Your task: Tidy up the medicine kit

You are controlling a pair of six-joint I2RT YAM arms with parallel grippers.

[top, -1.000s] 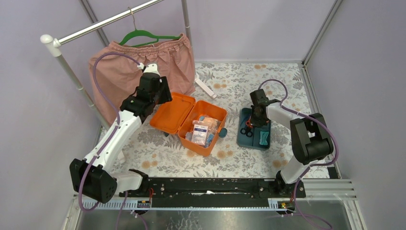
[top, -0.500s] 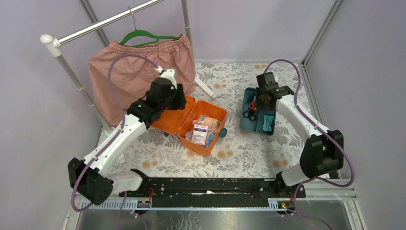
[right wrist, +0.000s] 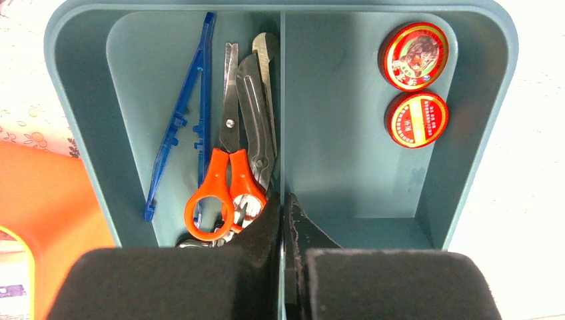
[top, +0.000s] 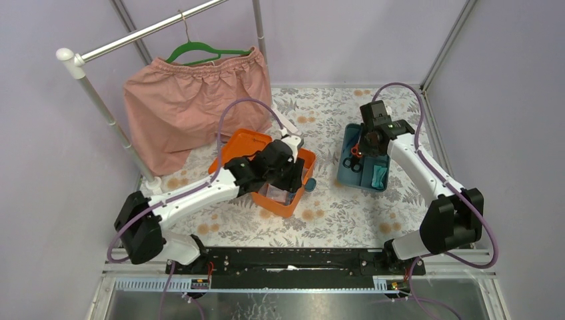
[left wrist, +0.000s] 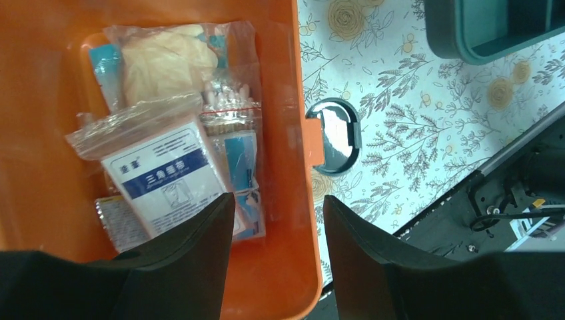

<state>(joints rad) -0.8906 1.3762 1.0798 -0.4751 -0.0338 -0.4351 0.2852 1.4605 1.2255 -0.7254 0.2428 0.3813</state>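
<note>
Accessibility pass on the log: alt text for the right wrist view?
The right gripper has its jaws shut on the middle wall of a teal tray. The left compartment holds blue tweezers, orange-handled scissors and steel shears; the right holds two red tins.

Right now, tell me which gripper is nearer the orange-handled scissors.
Right. The right gripper, jaws shut on the divider of the insert tray, sits just beside the scissors; the left gripper hangs over the orange box, clear of the tray.
</note>
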